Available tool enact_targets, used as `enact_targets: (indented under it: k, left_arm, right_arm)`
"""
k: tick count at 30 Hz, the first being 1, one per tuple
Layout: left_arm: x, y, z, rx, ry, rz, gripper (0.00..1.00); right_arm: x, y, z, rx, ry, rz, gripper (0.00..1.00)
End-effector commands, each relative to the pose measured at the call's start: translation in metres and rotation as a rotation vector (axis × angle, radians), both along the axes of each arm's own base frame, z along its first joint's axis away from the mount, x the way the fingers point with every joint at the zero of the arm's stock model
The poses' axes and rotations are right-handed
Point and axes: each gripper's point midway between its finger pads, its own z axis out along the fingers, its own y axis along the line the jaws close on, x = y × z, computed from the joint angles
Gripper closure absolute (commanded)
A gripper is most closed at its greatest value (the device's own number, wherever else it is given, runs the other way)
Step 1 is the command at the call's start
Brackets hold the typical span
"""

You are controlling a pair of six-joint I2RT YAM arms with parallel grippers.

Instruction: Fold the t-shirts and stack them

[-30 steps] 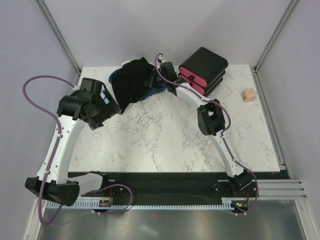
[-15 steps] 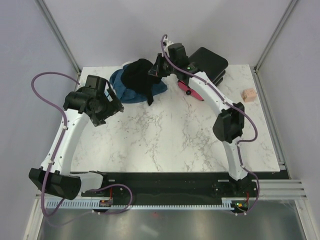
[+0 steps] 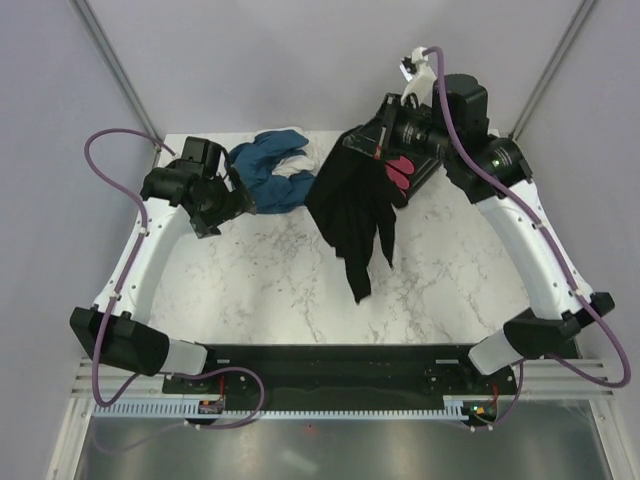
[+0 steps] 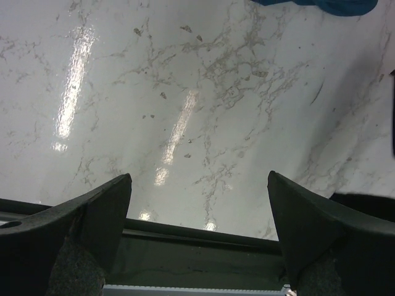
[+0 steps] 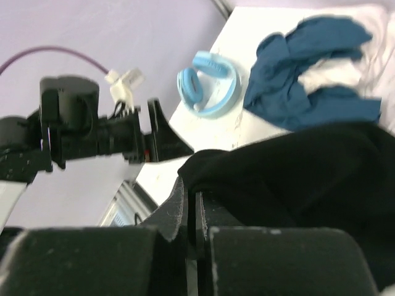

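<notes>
Since half a second ago the right hand (image 3: 368, 148) has risen and swung away to the right of the teal-blue t-shirt (image 3: 268, 172), and it has taken the black t-shirt (image 3: 350, 215) off that heap. Its fingers are pressed together on a bunched edge of the black cloth, which the right wrist view shows pinched between them (image 5: 191, 216). The black t-shirt (image 5: 296, 166) hangs from this grip in long folds to the right of the teal-blue t-shirt, and whether its lowest tip touches the worktop (image 3: 280, 270) I cannot tell. The left hand (image 3: 238, 200) is just beside the left edge of the teal-blue t-shirt. Its fingers are spread wide, they hold nothing, and under them the left wrist view (image 4: 197, 216) shows only bare marble worktop (image 4: 185, 92), with a strip of the teal-blue t-shirt (image 4: 327, 5) cut off at the top edge. A white t-shirt (image 3: 292, 135) lies under the teal-blue t-shirt (image 5: 308, 68), mostly covered, so its shape is hard to make out. Well to the right of the teal-blue t-shirt, behind the hanging cloth, the folded stack (image 3: 400, 167) shows only a pink part and a dark edge; the right arm hides the rest. Left of the teal-blue t-shirt, the right wrist view shows a light blue ring-shaped thing (image 5: 207, 83), too blurred to name.
</notes>
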Motion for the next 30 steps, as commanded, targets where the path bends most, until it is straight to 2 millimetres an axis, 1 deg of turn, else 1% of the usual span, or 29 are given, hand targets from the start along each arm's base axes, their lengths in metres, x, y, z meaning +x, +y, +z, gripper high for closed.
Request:
enact_targets:
  k: [1, 2, 3, 4, 6, 7, 8, 9, 10, 11, 12, 13, 14, 15, 16, 17, 18, 19, 20, 22, 23, 25, 26, 27, 28, 29, 30]
  left_arm:
    - [0.008, -0.006, 0.024, -0.022, -0.094, -0.072, 0.01]
    - [0.008, -0.008, 0.023, -0.025, -0.092, -0.076, 0.01]
    - [0.007, -0.009, 0.023, -0.029, -0.092, -0.078, 0.01]
    - [0.007, -0.01, 0.024, -0.032, -0.098, -0.08, 0.01]
    - [0.005, -0.012, 0.025, -0.036, -0.1, -0.087, 0.01]
    - [0.004, -0.012, 0.025, -0.035, -0.101, -0.089, 0.01]
    - [0.003, -0.012, 0.025, -0.033, -0.101, -0.089, 0.01]
    - [0.002, -0.011, 0.024, -0.031, -0.1, -0.088, 0.01]
    - [0.0, -0.011, 0.022, -0.027, -0.096, -0.088, 0.01]
    - [-0.001, -0.01, 0.021, -0.026, -0.095, -0.087, 0.01]
    - [-0.002, -0.01, 0.02, -0.025, -0.093, -0.085, 0.01]
    - [-0.003, -0.009, 0.019, -0.022, -0.091, -0.083, 0.01]
    - [-0.004, -0.008, 0.019, -0.022, -0.091, -0.083, 0.01]
    - [-0.004, -0.008, 0.018, -0.018, -0.09, -0.083, 0.01]
    - [-0.005, -0.008, 0.016, -0.017, -0.085, -0.084, 0.01]
    - [-0.005, -0.008, 0.015, -0.015, -0.083, -0.083, 0.01]
    - [-0.004, -0.007, 0.013, -0.009, -0.079, -0.084, 0.01]
    - [-0.005, -0.007, 0.011, -0.006, -0.073, -0.083, 0.01]
    - [-0.004, -0.006, 0.008, -0.002, -0.064, -0.081, 0.01]
    - [-0.001, -0.004, 0.004, 0.015, -0.056, -0.074, 0.01]
    - [0.0, -0.004, 0.003, 0.02, -0.054, -0.071, 0.01]
    - [0.008, -0.002, 0.0, 0.04, -0.061, -0.062, 0.01]
    - [0.012, -0.002, 0.0, 0.043, -0.065, -0.058, 0.0]
    - [0.02, -0.002, -0.003, 0.054, -0.059, -0.054, 0.0]
    - [0.025, -0.002, -0.005, 0.057, -0.055, -0.051, 0.0]
    - [0.03, -0.003, -0.008, 0.059, -0.043, -0.047, 0.0]
    - [0.04, -0.007, -0.011, 0.055, -0.033, -0.049, 0.0]
  right_arm:
    - [-0.035, -0.009, -0.028, 0.02, 0.159, 0.003, 1.0]
    - [-0.044, -0.015, -0.031, 0.018, 0.162, 0.005, 1.0]
    - [-0.047, -0.017, -0.043, 0.003, 0.187, -0.001, 1.0]
    - [-0.049, -0.018, -0.07, -0.028, 0.243, -0.003, 1.0]
    - [-0.056, -0.02, -0.086, -0.045, 0.28, 0.001, 1.0]
    - [-0.058, -0.019, -0.092, -0.051, 0.293, 0.01, 1.0]
    - [-0.058, -0.016, -0.091, -0.05, 0.296, 0.017, 1.0]
    - [-0.058, -0.014, -0.08, -0.04, 0.267, 0.02, 1.0]
    - [-0.057, -0.008, -0.078, -0.044, 0.265, 0.028, 1.0]
    - [-0.056, -0.005, -0.072, -0.034, 0.255, 0.033, 1.0]
    - [-0.057, 0.0, -0.054, -0.01, 0.23, 0.053, 1.0]
    - [-0.053, 0.009, -0.054, -0.005, 0.241, 0.071, 1.0]
    - [-0.054, 0.016, -0.046, 0.013, 0.242, 0.088, 1.0]
    - [-0.057, 0.022, -0.02, 0.045, 0.191, 0.112, 1.0]
    - [-0.058, 0.038, -0.019, 0.044, 0.196, 0.148, 1.0]
    - [-0.06, 0.044, -0.01, 0.056, 0.186, 0.165, 1.0]
    - [-0.064, 0.048, 0.012, 0.093, 0.156, 0.183, 1.0]
    - [-0.063, 0.059, 0.011, 0.096, 0.165, 0.206, 1.0]
    - [-0.063, 0.061, 0.022, 0.112, 0.146, 0.213, 1.0]
    - [-0.059, 0.066, 0.015, 0.098, 0.152, 0.217, 1.0]
    - [-0.056, 0.067, 0.003, 0.076, 0.167, 0.211, 1.0]
    - [-0.055, 0.064, -0.01, 0.033, 0.148, 0.21, 1.0]
    - [-0.052, 0.062, -0.025, -0.002, 0.159, 0.194, 1.0]
    - [-0.051, 0.057, -0.028, -0.025, 0.135, 0.186, 1.0]
    - [-0.049, 0.055, -0.037, -0.047, 0.141, 0.176, 1.0]
    - [-0.044, 0.052, -0.056, -0.087, 0.164, 0.159, 1.0]
    - [-0.041, 0.048, -0.07, -0.123, 0.17, 0.142, 1.0]
